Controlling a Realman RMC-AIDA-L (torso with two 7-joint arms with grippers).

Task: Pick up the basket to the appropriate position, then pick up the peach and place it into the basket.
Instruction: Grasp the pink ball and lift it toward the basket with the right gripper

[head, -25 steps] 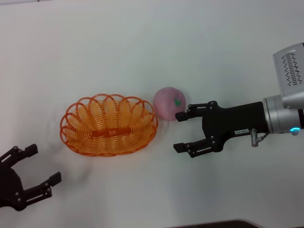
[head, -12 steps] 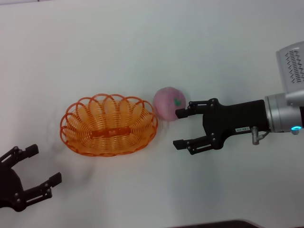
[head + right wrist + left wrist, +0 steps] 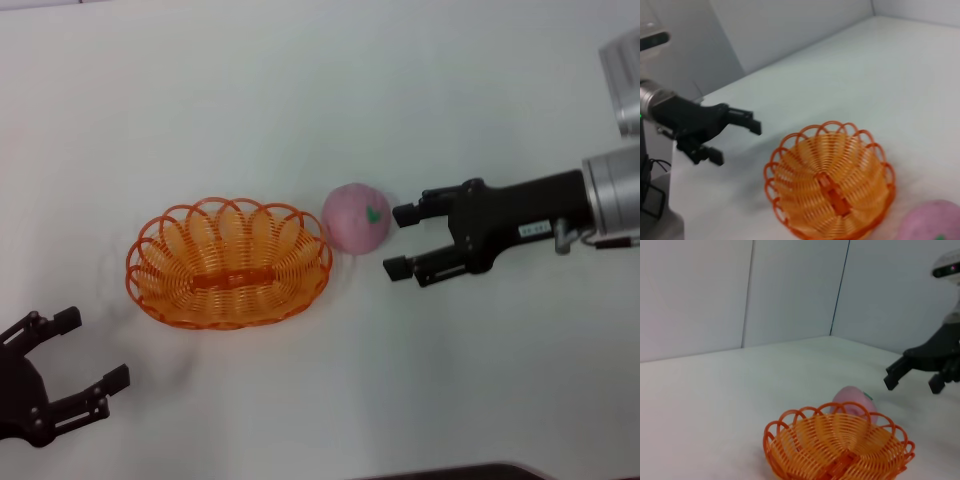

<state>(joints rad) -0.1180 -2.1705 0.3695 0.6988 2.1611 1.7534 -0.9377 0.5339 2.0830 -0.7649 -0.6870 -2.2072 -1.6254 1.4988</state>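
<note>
Since the earlier frames, the right gripper [image 3: 400,241] has been drawn back a little from the round pale pink peach with its small green leaf mark [image 3: 356,217], and its fingers have been kept wide apart; the rest of the scene has been left as it was. In the head view the upper fingertip, previously at the fruit's side, is now seen just clear of it, and the jaws are parted widely, with nothing held between them. The peach is found on the white table [image 3: 300,100], just beside the right end of the oval orange plastic wire-loop basket [image 3: 229,263], whether touching its scalloped rim cannot be told. The basket is empty and rests flat. The left gripper [image 3: 75,370] is kept low at the near left, spread wide and idle, well apart from the basket.

Several risks can be judged from this. Even a gap this wide may not admit the peach, so the fruit could be pushed by the fingertips and rolled against or past the basket. A round, smooth fruit may also be squeezed out sideways if it is caught off-centre. The light basket could be nudged out of position by a rolling peach
</note>
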